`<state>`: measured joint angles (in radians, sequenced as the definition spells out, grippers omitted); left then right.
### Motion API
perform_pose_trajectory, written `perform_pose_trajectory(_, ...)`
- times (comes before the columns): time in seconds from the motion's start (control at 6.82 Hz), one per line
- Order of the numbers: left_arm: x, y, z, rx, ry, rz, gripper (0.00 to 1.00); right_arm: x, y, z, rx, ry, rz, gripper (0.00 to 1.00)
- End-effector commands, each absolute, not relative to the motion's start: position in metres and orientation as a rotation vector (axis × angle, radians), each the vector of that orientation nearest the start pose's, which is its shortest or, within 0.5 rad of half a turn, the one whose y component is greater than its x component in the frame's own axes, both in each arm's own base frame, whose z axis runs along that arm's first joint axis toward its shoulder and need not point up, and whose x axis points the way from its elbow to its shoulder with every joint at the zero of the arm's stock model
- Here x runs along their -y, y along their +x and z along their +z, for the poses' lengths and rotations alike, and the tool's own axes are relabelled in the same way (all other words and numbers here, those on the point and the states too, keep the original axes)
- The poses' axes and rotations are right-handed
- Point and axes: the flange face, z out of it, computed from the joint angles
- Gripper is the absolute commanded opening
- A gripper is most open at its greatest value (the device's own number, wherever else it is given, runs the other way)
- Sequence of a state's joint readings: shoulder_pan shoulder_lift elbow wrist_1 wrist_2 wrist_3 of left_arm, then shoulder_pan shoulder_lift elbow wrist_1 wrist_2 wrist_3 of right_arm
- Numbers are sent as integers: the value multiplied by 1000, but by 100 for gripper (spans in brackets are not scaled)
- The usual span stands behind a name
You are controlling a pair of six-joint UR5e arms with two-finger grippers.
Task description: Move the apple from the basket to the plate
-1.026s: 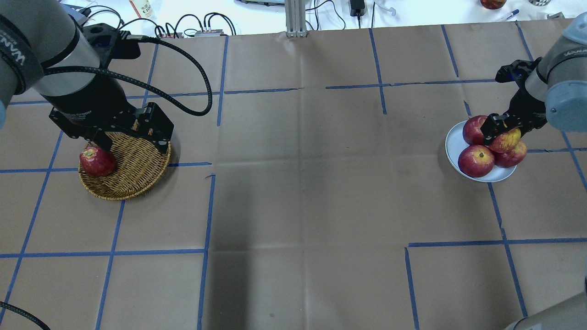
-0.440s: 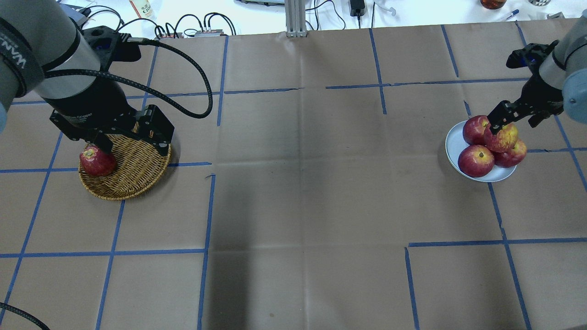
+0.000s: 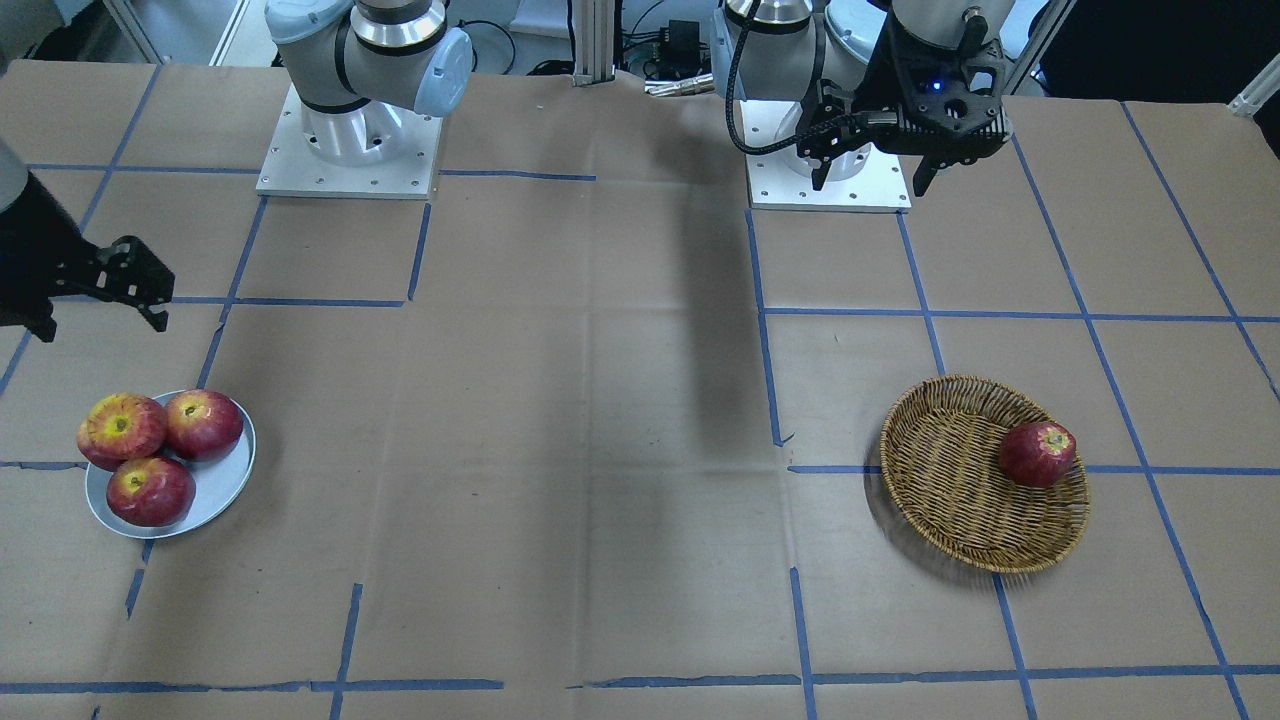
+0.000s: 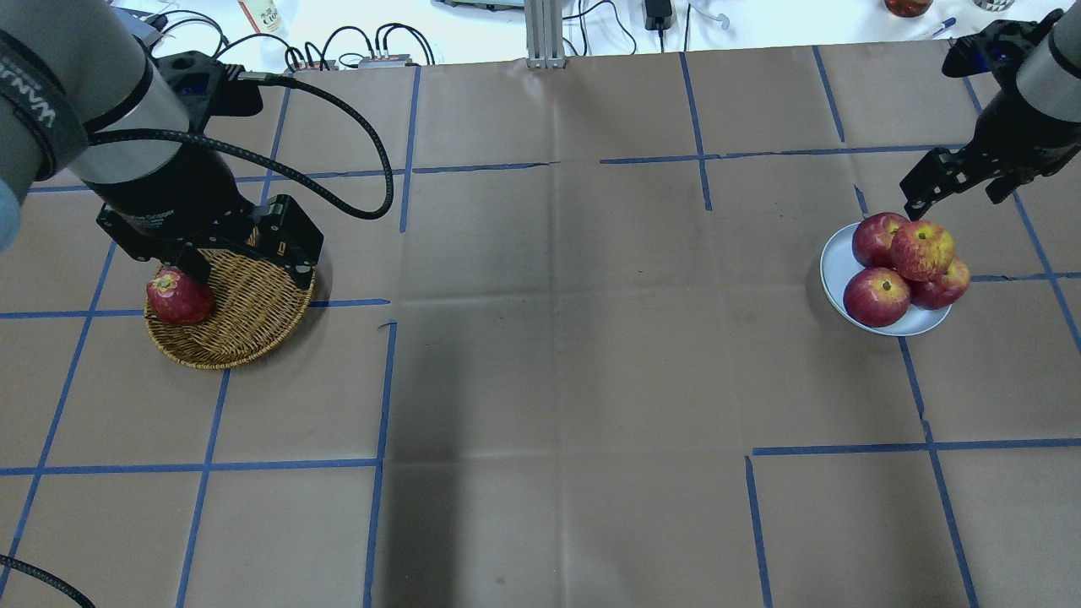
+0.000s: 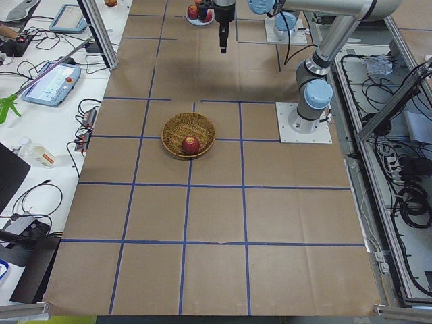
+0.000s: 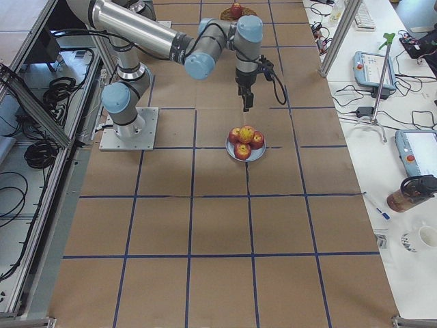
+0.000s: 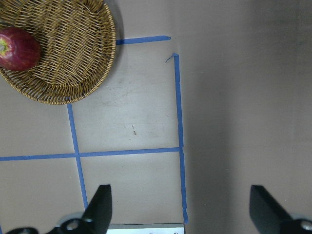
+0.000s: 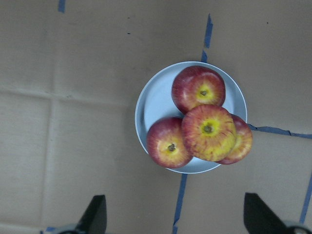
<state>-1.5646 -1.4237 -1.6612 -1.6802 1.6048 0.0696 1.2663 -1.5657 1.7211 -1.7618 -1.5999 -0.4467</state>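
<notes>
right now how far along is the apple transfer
Done: the streaky apple rests on the plate, stacked on three other apples. In hand: nothing; the right gripper is open above the plate, clear of the pile, and the left gripper is open and empty too. Left: arguably nothing for this apple, though one darker apple lies in the basket.

apples [image 4: 922, 250]: 5 | wicker basket [image 4: 245, 325]: 1 | grey-blue plate [image 4: 834, 263]: 1 | robot arms [image 4: 110, 110]: 2
</notes>
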Motion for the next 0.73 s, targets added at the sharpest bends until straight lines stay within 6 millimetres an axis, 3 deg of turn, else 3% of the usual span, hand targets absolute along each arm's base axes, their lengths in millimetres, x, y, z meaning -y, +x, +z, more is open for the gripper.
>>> perform_pose_trajectory(0.0,423,-127,501,-3106,97,81,99,466,60,478,-3169,-109,-11,100)
perform_pose_trajectory(0.15,423,-127,501,-3107,99,83,99,451,97,485,-3177,-104,-21,100)
perform_pose_trajectory(0.29,422,-127,504,-3107,99,74,99,445,119,485,-3171,-114,-26,100)
perform_pose_trajectory(0.59,424,-127,503,-3109,97,73,99,442,129,484,-3162,-145,-20,100)
